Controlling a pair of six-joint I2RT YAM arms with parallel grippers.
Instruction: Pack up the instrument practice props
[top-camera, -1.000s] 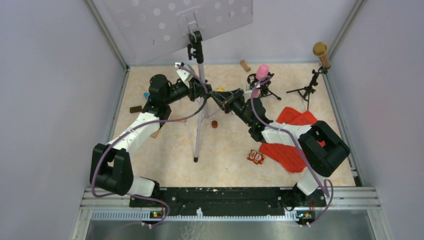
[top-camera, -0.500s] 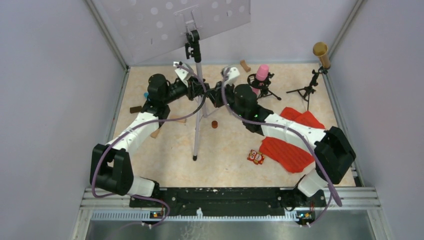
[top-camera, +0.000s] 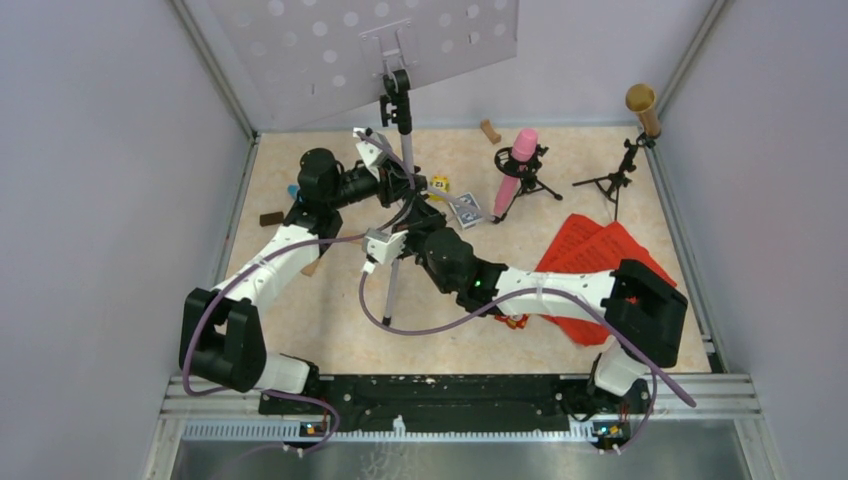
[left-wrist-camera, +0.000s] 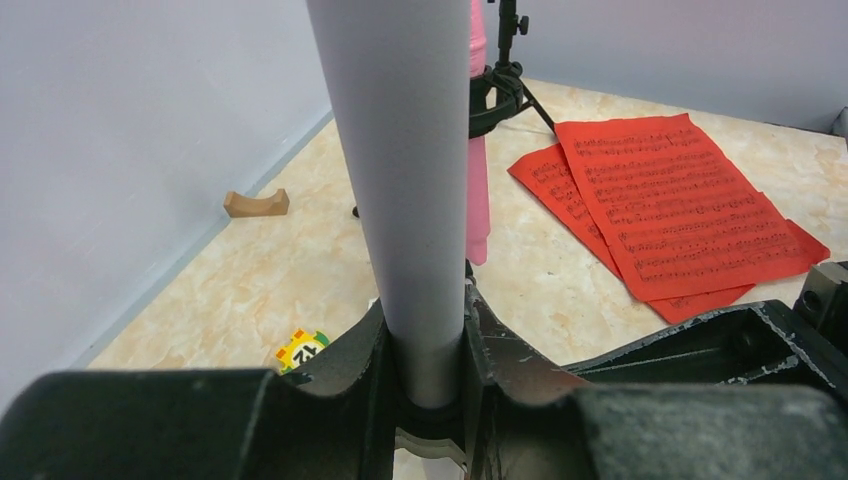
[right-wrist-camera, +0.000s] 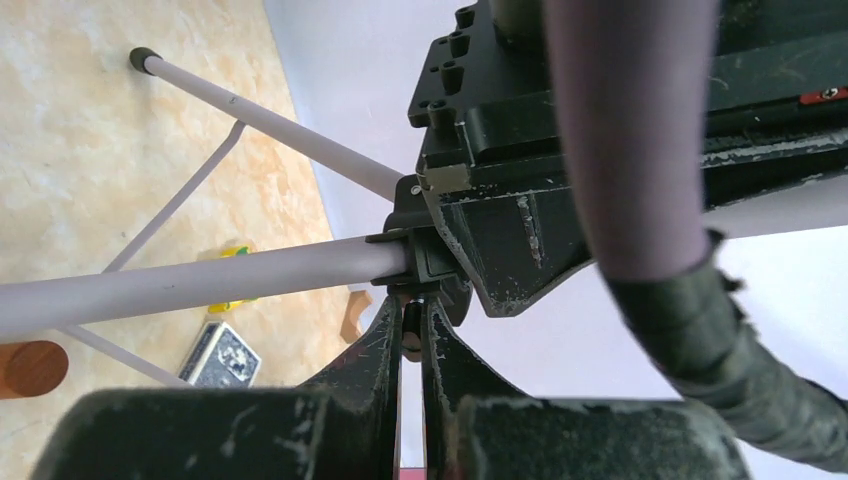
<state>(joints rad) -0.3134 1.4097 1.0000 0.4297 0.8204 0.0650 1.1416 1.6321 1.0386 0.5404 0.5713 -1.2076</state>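
The grey hole-punched tray stands at the back on its silver pole. My left gripper is shut on the pole, which fills the left wrist view between my jaws. My right gripper sits just below it, its jaws pinched on a small knob at the pole's black collar. The pink microphone and the gold microphone stand on black tripods at the back right. The red pages lie at the right.
A blue card deck and a yellow-green toy lie to the right of the pole. A wooden block lies by the back wall and a brown block at the left. The tripod's legs spread over the floor. Walls close three sides.
My right gripper has turned nearly half round in place at the pole, and still pinches at the collar. The tray has shifted a little right. My left gripper keeps its hold.
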